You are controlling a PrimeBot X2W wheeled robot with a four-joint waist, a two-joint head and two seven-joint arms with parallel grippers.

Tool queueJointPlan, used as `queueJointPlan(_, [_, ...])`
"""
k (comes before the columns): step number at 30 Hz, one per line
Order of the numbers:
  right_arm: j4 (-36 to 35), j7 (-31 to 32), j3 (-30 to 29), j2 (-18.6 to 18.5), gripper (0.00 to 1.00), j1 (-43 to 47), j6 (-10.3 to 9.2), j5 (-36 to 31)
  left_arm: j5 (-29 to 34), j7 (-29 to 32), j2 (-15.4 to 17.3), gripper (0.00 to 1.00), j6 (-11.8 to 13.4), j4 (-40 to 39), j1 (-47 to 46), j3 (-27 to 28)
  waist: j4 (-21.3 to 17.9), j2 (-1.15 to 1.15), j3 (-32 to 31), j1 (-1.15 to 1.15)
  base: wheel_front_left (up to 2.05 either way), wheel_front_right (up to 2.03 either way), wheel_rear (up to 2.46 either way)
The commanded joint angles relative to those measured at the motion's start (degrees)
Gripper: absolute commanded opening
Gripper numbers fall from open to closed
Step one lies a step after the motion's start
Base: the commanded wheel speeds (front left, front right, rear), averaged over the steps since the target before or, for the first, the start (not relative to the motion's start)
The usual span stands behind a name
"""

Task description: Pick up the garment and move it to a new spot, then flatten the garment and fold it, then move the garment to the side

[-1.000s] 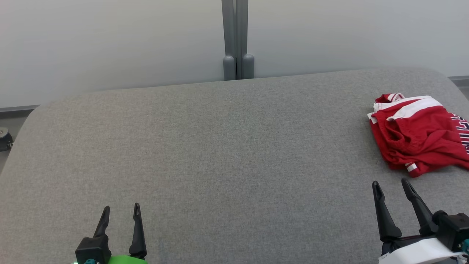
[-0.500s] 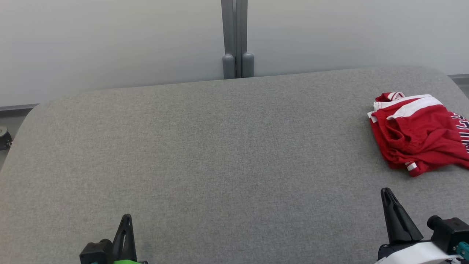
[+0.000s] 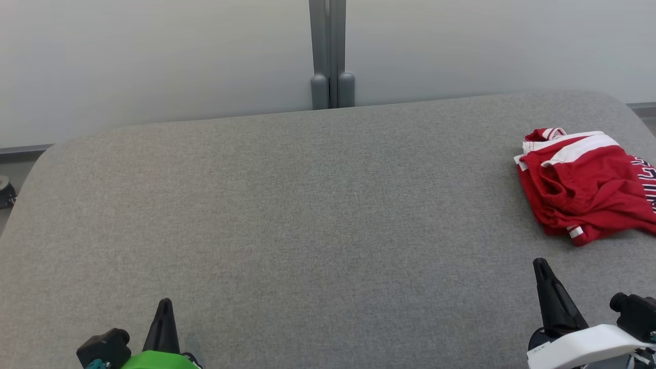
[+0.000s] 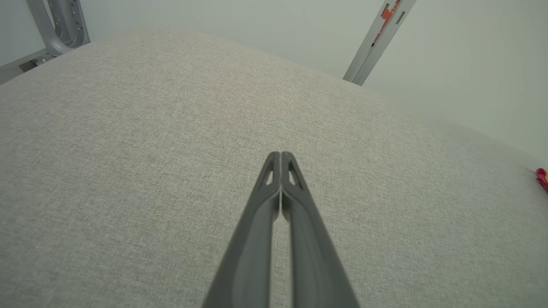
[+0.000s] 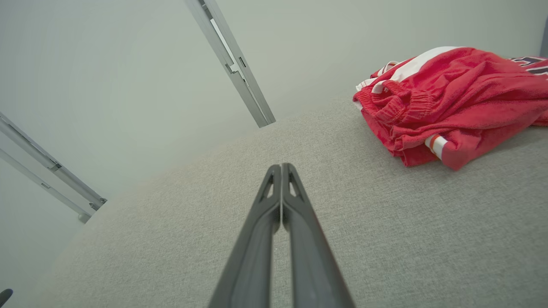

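The garment [image 3: 584, 187] is a red piece with white stripes and dark lettering, crumpled in a heap at the right edge of the grey padded table [image 3: 307, 215]. It lies at the upper right of the right wrist view [image 5: 454, 102], and a red sliver of the garment [image 4: 542, 177] shows at the far right of the left wrist view. My right gripper [image 3: 541, 266] is shut and empty, a short way in front of the heap. At the lower left my left gripper [image 3: 164, 305] is shut and empty, far from the garment. Both pairs of fingers meet tip to tip in the wrist views [image 4: 280, 155] [image 5: 281, 167].
A grey post [image 3: 330, 51] stands behind the table's far edge against a pale wall. The table's corners are rounded. A dark fitting [image 3: 6, 192] sits off the table's left side.
Both grippers have gone from open to shut. The left gripper has drawn back toward the lower left; the right one has barely moved.
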Motion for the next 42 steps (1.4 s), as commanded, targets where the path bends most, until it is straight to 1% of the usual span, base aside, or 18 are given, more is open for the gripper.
queueJointPlan(1, [-0.17,0.36,-0.17,-0.34,0.0,-1.74,-0.01,2.57,-2.32,0.59,-0.01,0.0,-0.6,-0.73,-2.02,1.04,0.0,0.0,0.02,0.0,0.0,0.0,0.0])
queueJointPlan(18, [3.41,2.26,-0.57,-0.2,0.0,-5.19,-0.02,17.2,-15.51,4.34,-1.36,0.0,-3.66,-0.92,-3.99,4.73,-0.06,0.0,0.22,0.0,0.0,0.0,0.0])
queueJointPlan(33, [6.24,3.9,-1.09,0.09,0.0,-7.92,-0.03,28.53,-25.84,7.38,-2.43,0.0,-6.06,-1.02,-5.5,7.68,-0.1,0.0,0.41,0.0,0.0,0.0,0.0])
queueJointPlan(42, [7.72,4.82,-1.43,0.31,0.0,-9.22,-0.04,34.14,-30.98,8.85,-3.04,0.0,-7.26,-1.05,-6.26,9.16,-0.13,0.0,0.52,0.0,0.0,0.0,0.0])
